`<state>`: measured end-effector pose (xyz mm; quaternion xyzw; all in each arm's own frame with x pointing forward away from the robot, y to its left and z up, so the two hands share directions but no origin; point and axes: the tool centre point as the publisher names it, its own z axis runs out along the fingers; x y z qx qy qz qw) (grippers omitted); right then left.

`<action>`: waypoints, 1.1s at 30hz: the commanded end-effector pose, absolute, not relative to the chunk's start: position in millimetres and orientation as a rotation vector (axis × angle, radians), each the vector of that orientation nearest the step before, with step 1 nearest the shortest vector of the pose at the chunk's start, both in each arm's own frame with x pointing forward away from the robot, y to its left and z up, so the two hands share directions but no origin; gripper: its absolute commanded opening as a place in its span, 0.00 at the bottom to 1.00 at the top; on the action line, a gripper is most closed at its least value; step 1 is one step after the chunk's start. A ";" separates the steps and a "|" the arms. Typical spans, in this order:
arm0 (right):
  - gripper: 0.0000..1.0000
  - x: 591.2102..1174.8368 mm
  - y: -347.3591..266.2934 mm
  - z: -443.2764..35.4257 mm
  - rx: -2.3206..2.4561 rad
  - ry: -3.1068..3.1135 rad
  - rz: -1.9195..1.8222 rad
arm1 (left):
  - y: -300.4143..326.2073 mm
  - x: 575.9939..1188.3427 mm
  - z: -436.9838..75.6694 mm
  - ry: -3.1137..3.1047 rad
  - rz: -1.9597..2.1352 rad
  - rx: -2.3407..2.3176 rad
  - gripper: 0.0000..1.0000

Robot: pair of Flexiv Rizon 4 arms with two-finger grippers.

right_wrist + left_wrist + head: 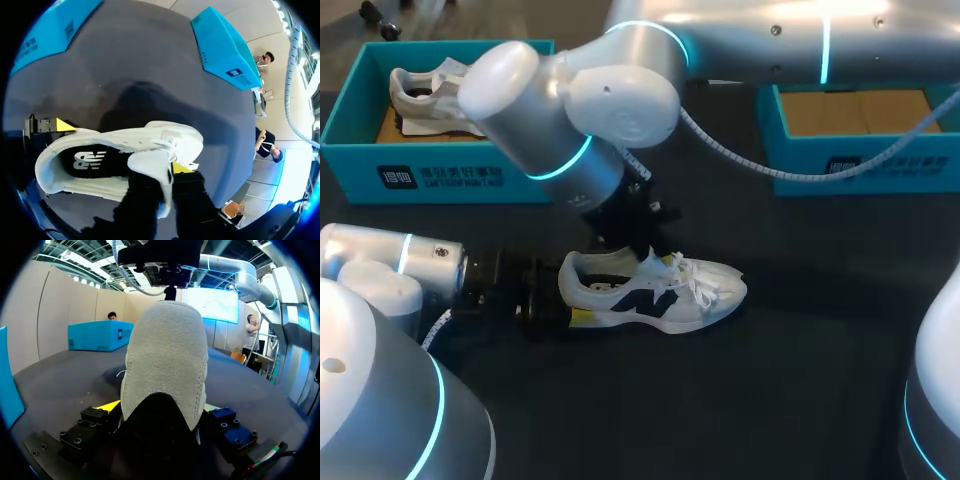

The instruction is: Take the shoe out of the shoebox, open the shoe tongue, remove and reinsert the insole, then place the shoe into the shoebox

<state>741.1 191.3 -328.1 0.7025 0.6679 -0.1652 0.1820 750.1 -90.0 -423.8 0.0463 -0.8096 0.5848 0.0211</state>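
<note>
The white mesh-and-suede sneaker (655, 295) stands on its sole near the middle of the table, outside both boxes, with its heel toward the left arm. The left gripper (160, 412) clamps the grey suede heel from both sides, yellow tips against the material. The right gripper (165, 175), on an arm that reaches past the middle from the far right, pinches the white padded tongue (150, 162) and holds it raised off the opening. This exposes the dark insole (90, 161), which lies seated inside. Assessed risks follow. The pinch sits on soft padding and may slip under pull. The laces appear threaded, so they may limit the opening and lift the whole sneaker if the heel clamp yields. Both grippers are occupied, so one must let go before the insole can be drawn; the tongue may then fall shut or the sneaker may skid. The two wrists crowd over one shoe, working room is tight, and contact between them is possible. The surface is a matte black tabletop (800, 390). At its far edge, well apart from the sneaker, stand two teal cardboard shoeboxes. The left shoebox (430, 175) holds a second pale shoe (425, 90), and the right shoebox (860, 170) shows a bare brown floor.
</note>
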 end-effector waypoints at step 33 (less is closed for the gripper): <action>0.00 741.3 179.8 -320.5 2.626 0.902 -0.166 | -89.5 749.0 -424.3 -2.511 1.814 0.147 0.00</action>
